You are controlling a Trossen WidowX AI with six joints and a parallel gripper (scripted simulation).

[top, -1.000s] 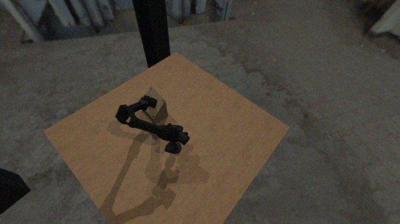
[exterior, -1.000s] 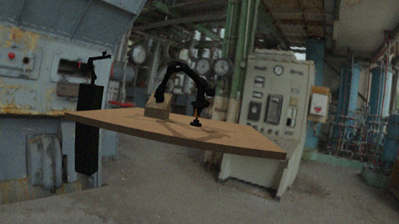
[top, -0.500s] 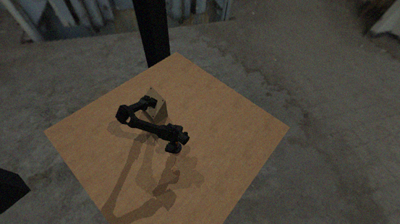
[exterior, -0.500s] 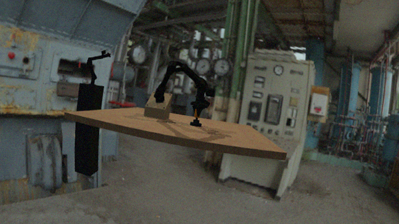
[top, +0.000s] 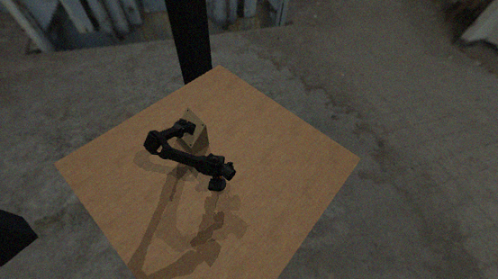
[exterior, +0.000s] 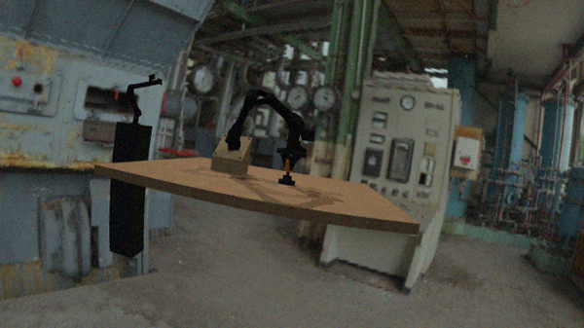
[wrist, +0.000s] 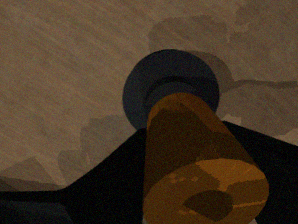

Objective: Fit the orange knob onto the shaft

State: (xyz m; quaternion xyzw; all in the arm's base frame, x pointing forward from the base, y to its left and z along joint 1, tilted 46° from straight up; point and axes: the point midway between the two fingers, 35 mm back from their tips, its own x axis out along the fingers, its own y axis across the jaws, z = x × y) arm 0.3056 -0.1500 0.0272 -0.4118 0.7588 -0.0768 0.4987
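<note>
The orange knob (exterior: 287,165) (wrist: 187,140) is a long cylinder, upright in the exterior view. My gripper (exterior: 288,159) (wrist: 181,132) is shut on it, with a black finger on each side in the wrist view. The dark round pedestal (exterior: 287,182) (wrist: 136,87) stands on the table below the knob. In the exterior view a narrow dark part shows between the knob's lower end and the wide base. In the wrist view the knob's far end overlaps the pedestal's raised centre. The shaft's flat side is hidden, and whether the shaft's tip is inside the knob cannot be told.
The wooden table (top: 292,161) (exterior: 175,174) carries the arm's tan slanted mount (top: 200,135) (exterior: 231,162), left of the pedestal in the exterior view. The arm's shadows fall across the table. A black pillar (top: 188,30) (exterior: 127,189) stands beyond the table's edge.
</note>
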